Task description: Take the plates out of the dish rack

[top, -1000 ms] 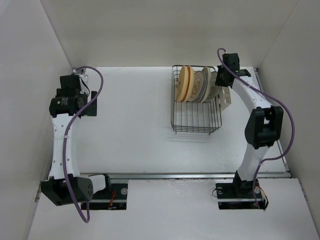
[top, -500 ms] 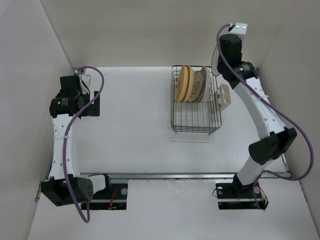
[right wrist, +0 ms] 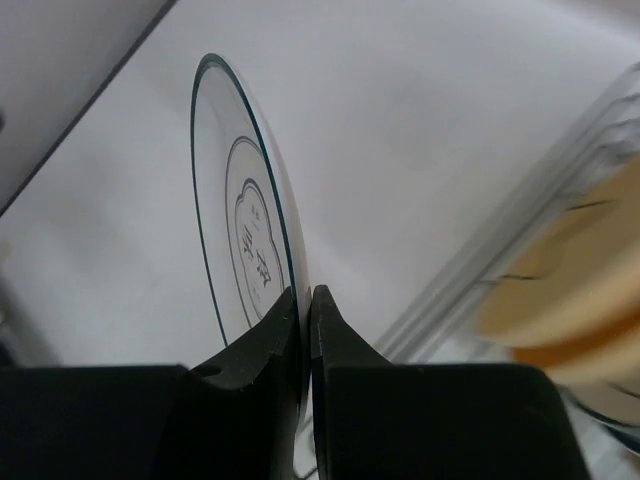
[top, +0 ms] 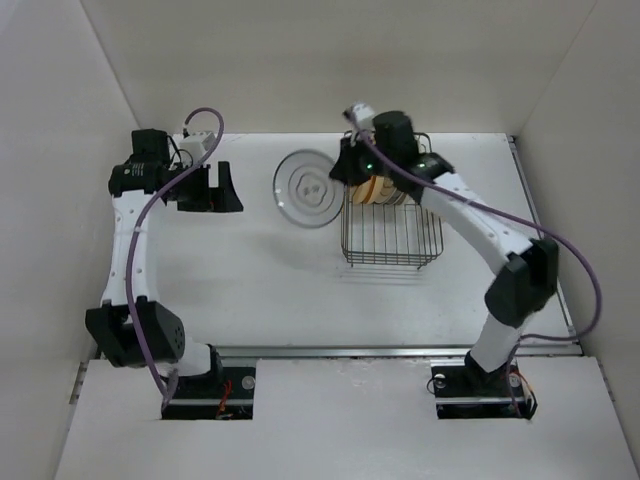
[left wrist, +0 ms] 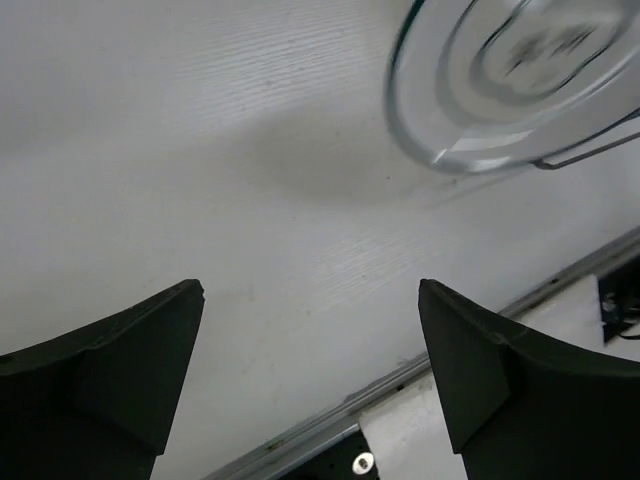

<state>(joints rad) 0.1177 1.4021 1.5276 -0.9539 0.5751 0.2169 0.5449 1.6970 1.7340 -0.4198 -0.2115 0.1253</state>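
Note:
My right gripper (top: 344, 172) is shut on the rim of a clear glass plate (top: 306, 188) with dark rings and a centre pattern. It holds the plate in the air just left of the dish rack (top: 391, 238). In the right wrist view the plate (right wrist: 240, 240) stands edge-on between my fingers (right wrist: 280, 330). Other plates (top: 376, 188), orange-tan and cream, stand at the back of the rack, partly hidden by the right arm. My left gripper (top: 215, 187) is open and empty, left of the held plate, which also shows in the left wrist view (left wrist: 520, 70).
White walls close in the table on the left, back and right. A metal rail (top: 380, 350) runs along the table's near edge. The near part of the rack holds no plates.
My right arm swung from the back right across the rack and now holds a patterned plate out to the rack's left. My left arm has moved right toward it.

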